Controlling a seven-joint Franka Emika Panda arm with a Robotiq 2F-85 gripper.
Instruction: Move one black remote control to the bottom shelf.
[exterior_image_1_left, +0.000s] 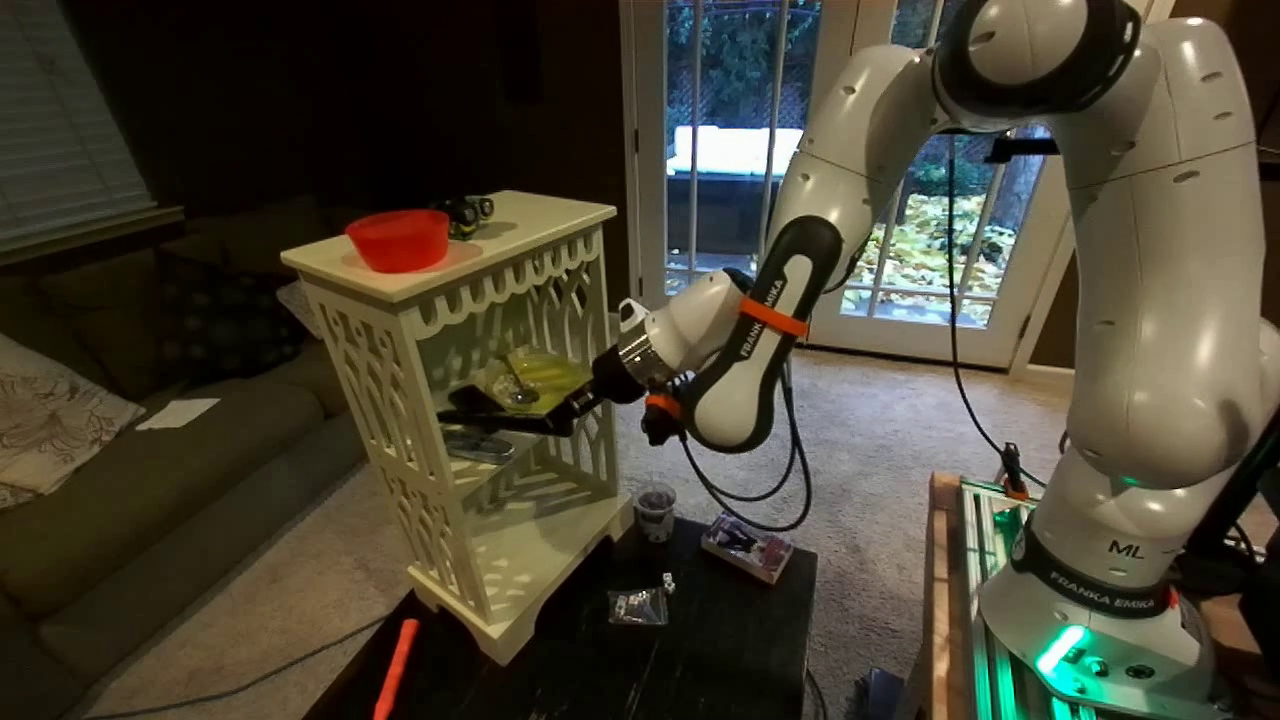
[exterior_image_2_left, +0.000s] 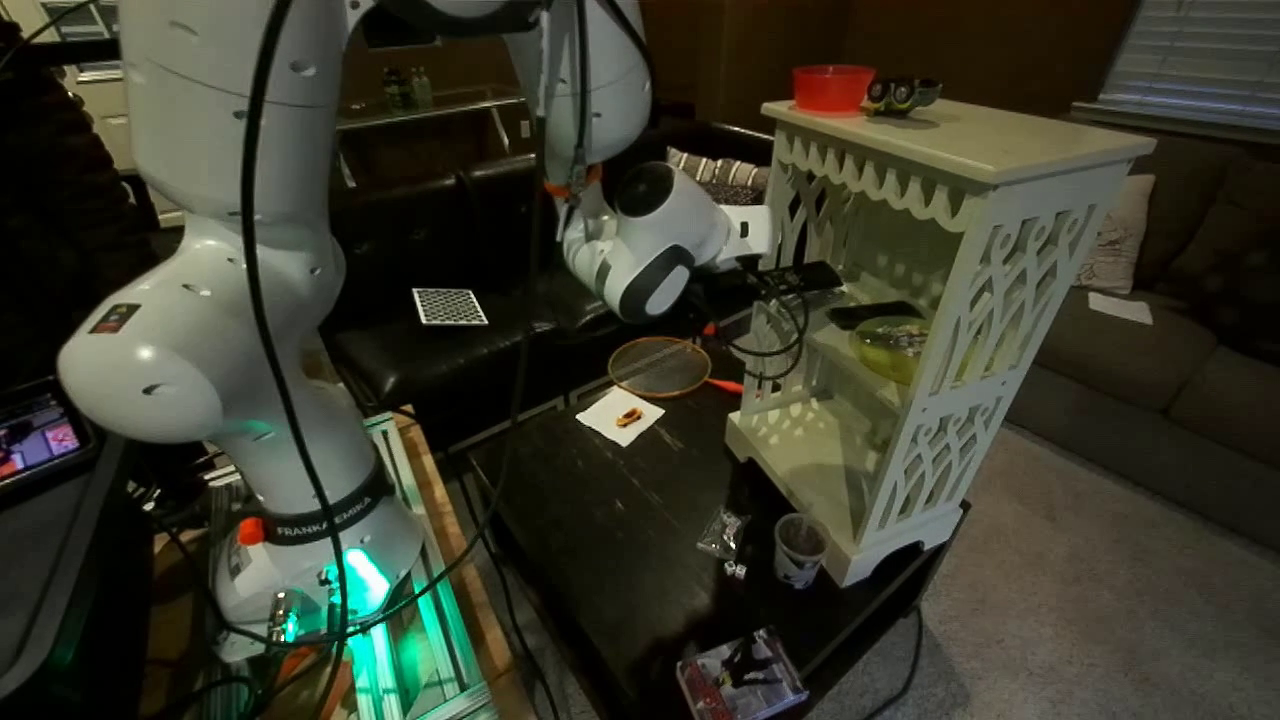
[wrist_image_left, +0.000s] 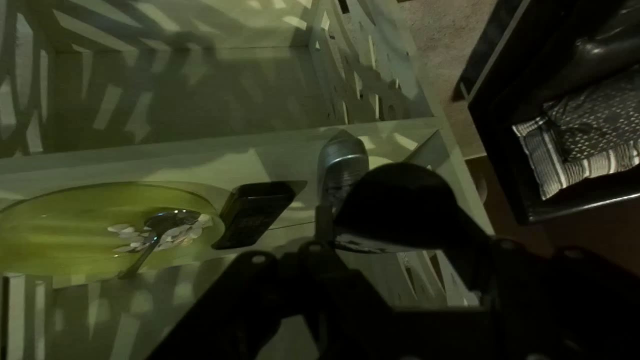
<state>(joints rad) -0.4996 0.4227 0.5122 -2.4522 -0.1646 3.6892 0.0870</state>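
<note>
Arm (exterior_image_1_left: 1150, 300) beside black worktop (exterior_image_1_left: 720, 650), cream-white lattice rack (exterior_image_1_left: 545, 215) standing on it.
Bottom shelf (exterior_image_1_left: 530, 545) is rack's lowest board, dappled with light; middle board (wrist_image_left: 270, 160) above it. Yellow-green bowl (wrist_image_left: 55, 230) sits on middle board, red bowl (exterior_image_1_left: 398, 242) on top of rack. Tool (exterior_image_1_left: 562, 415) at rack's front, roughly middle-board height, clamped on black remote (wrist_image_left: 400, 202); remote is up in the tool, higher than bottom shelf, can't tell whether its far end is inside the rack. Second black remote (wrist_image_left: 257, 212) on middle board, just beside yellow-green bowl. Silver device (wrist_image_left: 344, 155) also on middle board, partly hidden by held remote in wrist view. Cup (exterior_image_1_left: 656, 515) on worktop, near rack's foot. Spoon (wrist_image_left: 170, 220) in yellow-green bowl, white pieces (wrist_image_left: 192, 230) around its head. Two small white cubes (exterior_image_2_left: 735, 570) on worktop, near cup.
</note>
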